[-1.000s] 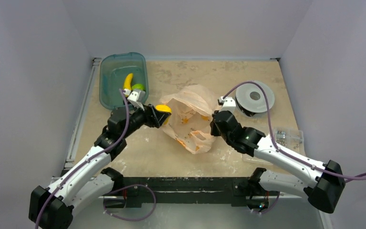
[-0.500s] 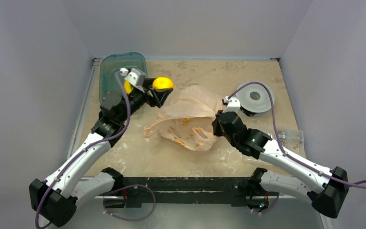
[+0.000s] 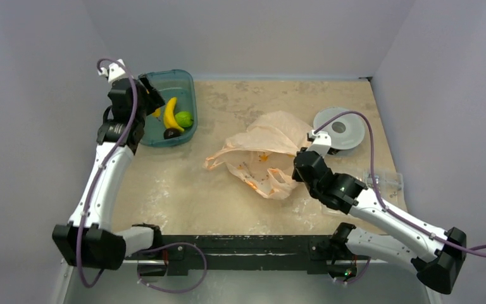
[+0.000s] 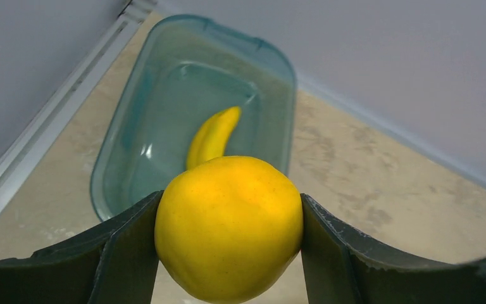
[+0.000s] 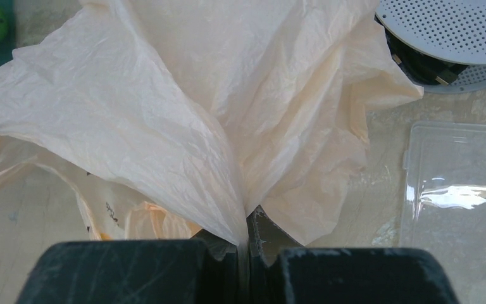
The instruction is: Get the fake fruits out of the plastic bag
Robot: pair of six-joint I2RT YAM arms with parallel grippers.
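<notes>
Three fake fruits already lie in the teal bin at the far left corner of the table: a curved yellow banana, a green fruit just beside its right, and a dark fruit at the bin's near end; a fourth, the round yellow fruit, is clamped in the left gripper. That arm reaches far forward to the bin's left rim. In the left wrist view the two dark fingers press against either side of the yellow fruit, which fills the gap between them, and the bin with the banana inside shows beyond and below it.

Near the middle of the table is the plastic bag, pale peach, crumpled and held up by the right gripper with its mouth open, with small orange print on its near side and a loop of it trailing toward the left. The right gripper sits at the bag's right edge; in the right wrist view its jaws are pressed together on a thin fold of the bag, and the crinkled film fans out from the pinch in two broad sheets. Whether any fruit remains inside cannot be told.

Beyond the right gripper a grey perforated disc rests on the table, its edge touching or just beside the bag; a clear packet lies near the right edge.
</notes>
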